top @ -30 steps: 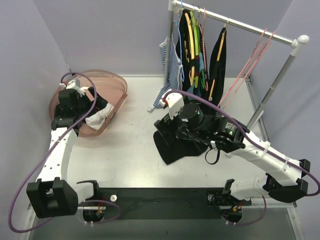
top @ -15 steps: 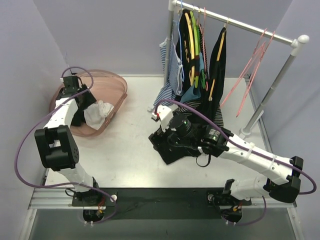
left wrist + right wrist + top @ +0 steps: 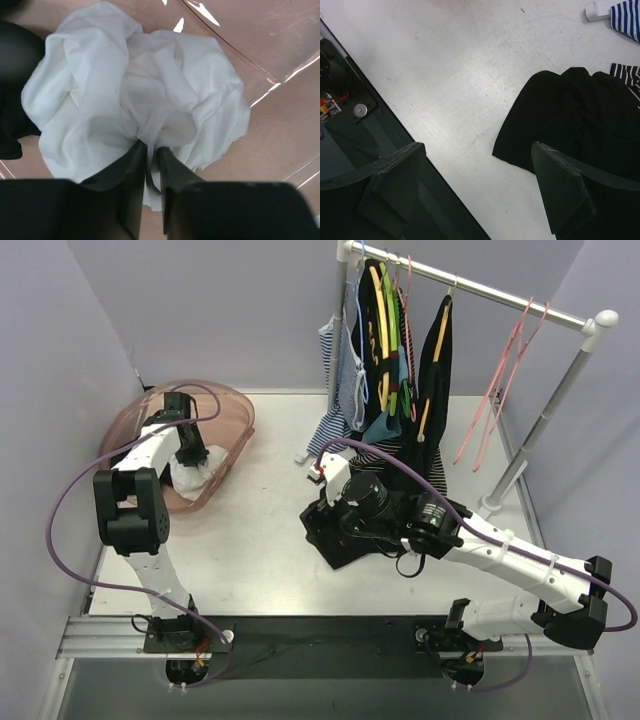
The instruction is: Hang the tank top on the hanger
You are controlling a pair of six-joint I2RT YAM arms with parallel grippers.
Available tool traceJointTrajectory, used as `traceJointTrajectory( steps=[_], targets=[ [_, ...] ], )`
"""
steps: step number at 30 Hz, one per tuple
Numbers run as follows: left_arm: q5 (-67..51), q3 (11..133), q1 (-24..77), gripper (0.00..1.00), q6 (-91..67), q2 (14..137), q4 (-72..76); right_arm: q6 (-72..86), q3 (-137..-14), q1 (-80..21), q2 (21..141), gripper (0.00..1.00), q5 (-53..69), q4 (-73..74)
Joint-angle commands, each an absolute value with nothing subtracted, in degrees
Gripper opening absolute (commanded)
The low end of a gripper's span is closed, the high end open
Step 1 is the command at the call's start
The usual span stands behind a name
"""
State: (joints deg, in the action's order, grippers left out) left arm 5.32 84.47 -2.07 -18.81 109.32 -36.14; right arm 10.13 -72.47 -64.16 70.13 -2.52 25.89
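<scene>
One white table (image 3: 250, 530) carries a pink basket (image 3: 240, 405) at its left. Inside lies the crumpled white tank top (image 3: 100, 90), directly under the left claw (image 3: 149, 155), whose jaws pinch a raised fold of it. The right claw (image 3: 480, 185) gapes wide beside a black garment (image 3: 580, 120). The pink hanger (image 3: 490, 390) hangs on the rail (image 3: 480, 285)

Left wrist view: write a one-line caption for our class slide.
Left gripper pinches a fold of the crumpled white tank top lying in the translucent pink basket.
</scene>
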Motion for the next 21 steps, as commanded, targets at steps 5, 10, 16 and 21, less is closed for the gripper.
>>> traceJointTrajectory(
  steps=[5,10,16,21],
  targets=[
    [8.44,93.05,-1.76,0.00,-18.19,99.15,-37.00,12.13,-70.49,-65.21,66.45,0.90,-4.74,25.66],
    [10.45,99.13,1.74,0.00,-22.23,91.16,-35.60,12.30,-70.66,-65.39,65.31,0.90,-6.50,27.07],
    [12.75,106.15,7.03,0.00,-22.06,83.86,-32.18,12.22,-71.10,-65.65,62.58,0.90,-9.40,29.09],
    [7.83,110.56,11.23,0.00,-21.36,79.29,-25.50,11.87,-70.75,-64.95,59.69,0.91,-14.06,30.85]
  ],
)
